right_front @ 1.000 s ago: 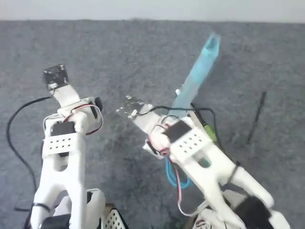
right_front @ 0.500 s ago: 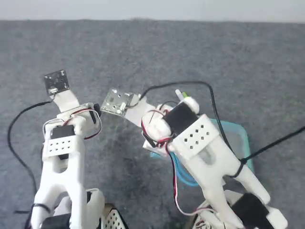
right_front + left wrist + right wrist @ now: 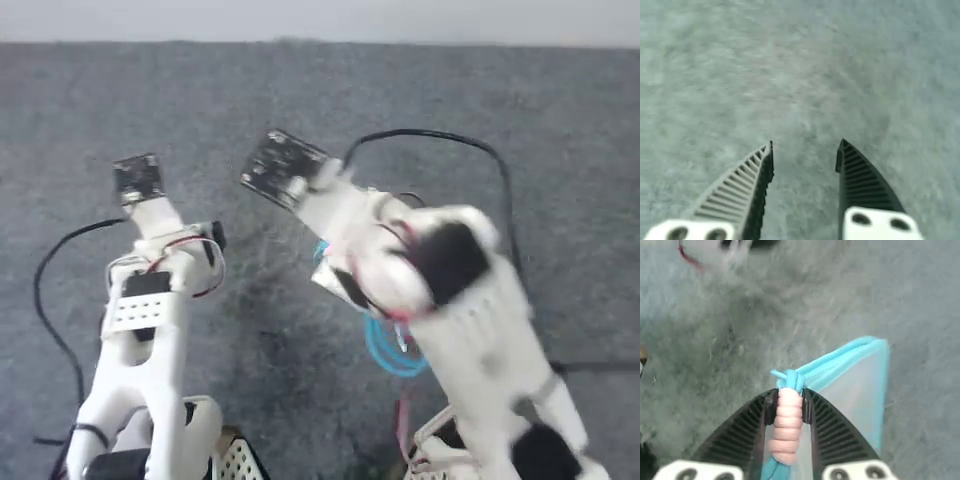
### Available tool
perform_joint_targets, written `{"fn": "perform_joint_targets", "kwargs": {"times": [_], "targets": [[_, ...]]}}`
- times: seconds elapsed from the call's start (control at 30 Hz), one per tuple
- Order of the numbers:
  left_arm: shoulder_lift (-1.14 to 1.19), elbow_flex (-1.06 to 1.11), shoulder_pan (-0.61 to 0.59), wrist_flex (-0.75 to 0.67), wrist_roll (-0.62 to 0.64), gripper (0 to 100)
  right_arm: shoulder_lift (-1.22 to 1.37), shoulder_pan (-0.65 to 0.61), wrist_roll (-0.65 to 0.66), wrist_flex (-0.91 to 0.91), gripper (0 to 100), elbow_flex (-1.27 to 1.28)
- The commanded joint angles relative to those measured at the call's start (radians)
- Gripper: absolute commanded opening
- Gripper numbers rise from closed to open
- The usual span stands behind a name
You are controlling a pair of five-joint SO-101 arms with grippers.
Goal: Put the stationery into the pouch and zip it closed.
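On the left, the left arm (image 3: 140, 330) stands over bare table (image 3: 560, 130). The left hand (image 3: 806, 145) is about half open with nothing between its ribbed fingers, and only grey table surface lies below and ahead of it. It is well apart from the pouch.

To the right, the right arm (image 3: 450, 290) is bent forward over the middle of the table. The right hand (image 3: 788, 392) is clamped on the pouch's pink ribbed pull (image 3: 787, 425), with both fingers pressed against its sides. A knotted teal cord (image 3: 788, 377) pokes out just past the fingertips. The pouch (image 3: 860, 390), frosted with a teal edge, starts at that knot and reaches away from the hand, off to one side of it. Its teal top edge is the long axis, running straight out from the pull. It looks to be hanging or dragging from the pull rather than lying flat, though the angle is too steep to be sure.

So the right arm is the nearer one by far, already joined to the pouch at one end of the zip line. Any zipping must run along that teal edge. With the far end unheld, the pouch would likely just follow the pull, so the idle left hand would need to cross over and pin it.
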Motion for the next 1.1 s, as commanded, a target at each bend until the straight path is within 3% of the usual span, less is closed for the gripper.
{"fn": "perform_joint_targets", "kwargs": {"times": [0.0, 0.33, 0.4, 0.6, 0.7, 0.8, 1.07], "targets": [[-0.041, -0.005, 0.051, -0.028, -0.026, 20, -0.183, 0.048, -0.015, -0.090, 0.6, 0.075], [-0.041, -0.005, 0.049, -0.032, -0.029, 20, -0.234, 0.093, -0.009, -0.378, 1.3, 0.617], [-0.043, -0.005, 0.035, -0.032, -0.029, 20, -0.237, 0.091, -0.009, -0.406, 7.9, 0.697], [-0.041, -0.002, -0.034, -0.095, -0.028, 20, -0.246, -0.012, 0.063, -0.389, 41.7, 0.787], [-0.041, -0.002, -0.034, -0.095, -0.028, 20, -0.254, -0.010, 0.064, -0.355, 49.8, 0.776], [-0.041, -0.002, -0.037, -0.095, -0.028, 20, -0.295, 0.101, 0.035, -0.346, 50.0, 0.772], [-0.041, 0.005, -0.031, -0.101, -0.028, 20, -0.335, 0.654, 0.087, -0.338, 41.5, 0.898]]}}
